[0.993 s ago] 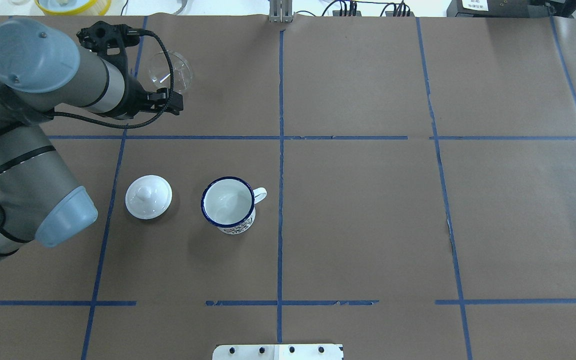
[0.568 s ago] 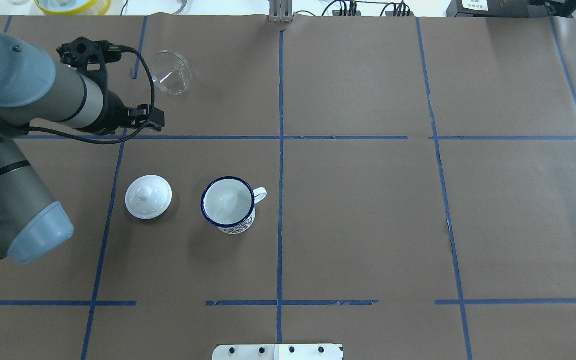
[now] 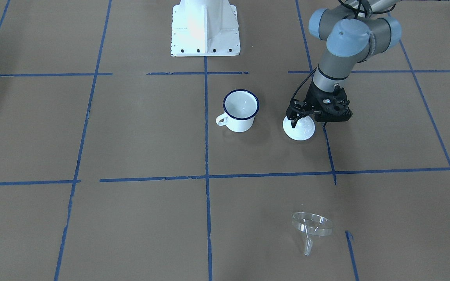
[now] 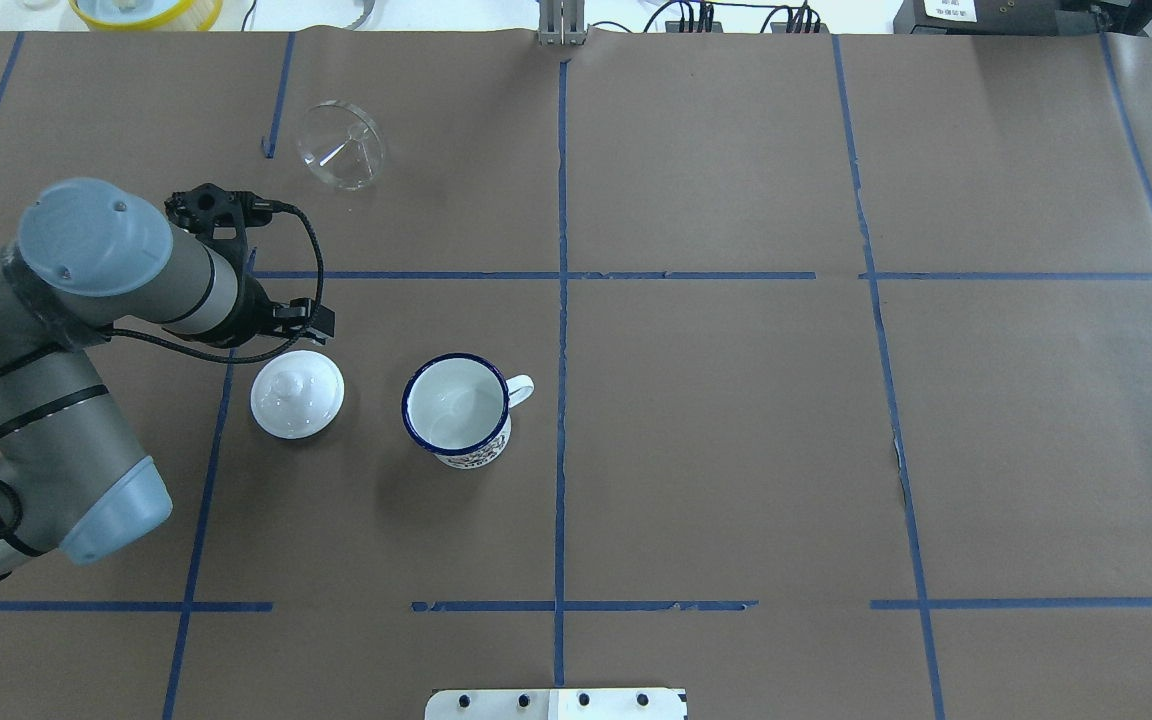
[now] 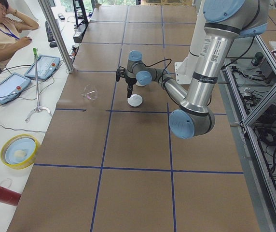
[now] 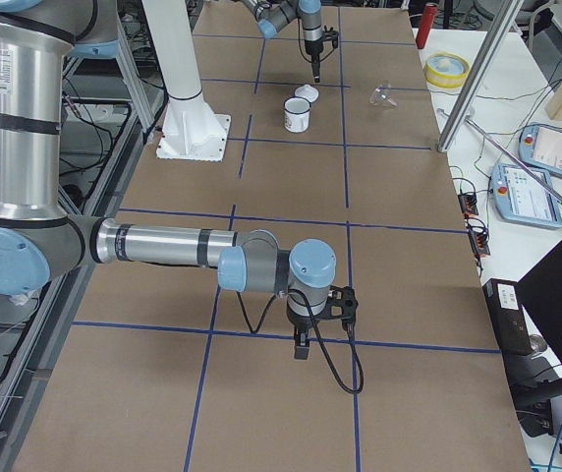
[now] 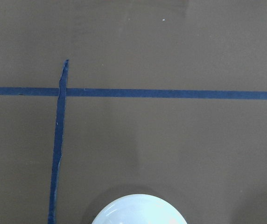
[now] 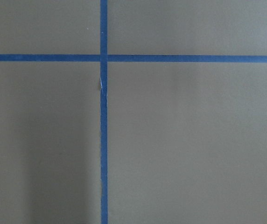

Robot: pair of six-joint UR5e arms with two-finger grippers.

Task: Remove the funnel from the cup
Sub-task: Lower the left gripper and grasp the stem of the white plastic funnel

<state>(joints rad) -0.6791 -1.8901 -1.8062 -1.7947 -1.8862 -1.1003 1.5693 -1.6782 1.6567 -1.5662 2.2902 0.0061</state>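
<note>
**found funnel out of cup, lying on far-left counter**

since the earlier overhead frames, found the left arm's fingers [image 3: 293, 121] drawn back from beside the funnel [image 4: 340, 145] toward the robot, to a spot above the white lid [image 4: 297, 393], apparently not touching it. found the funnel and the cup [image 4: 456, 405] lying where they lay before.

confirmed the cup upright and empty, handle toward the robot's right. placed the funnel on the bare counter [image 4: 736, 420], well apart from the cup, further from the robot and to its left, one tape cell out. noted it tipped over on its cone rim, with the spout low and aimed roughly away from the robot. judged the long axis to run near-to-far.

located the funnel beyond the left fingers, away from the robot and slightly to their right. rated the left arm far nearer to it than the right.

found nothing held in the left fingers; cannot tell how far apart they stand. saw the right arm's fingers [image 6: 302, 346] only from the side camera, low over bare counter; cannot tell their opening.

judged the removal done, with the left fingers now coming down to grasp the white lid.
</note>
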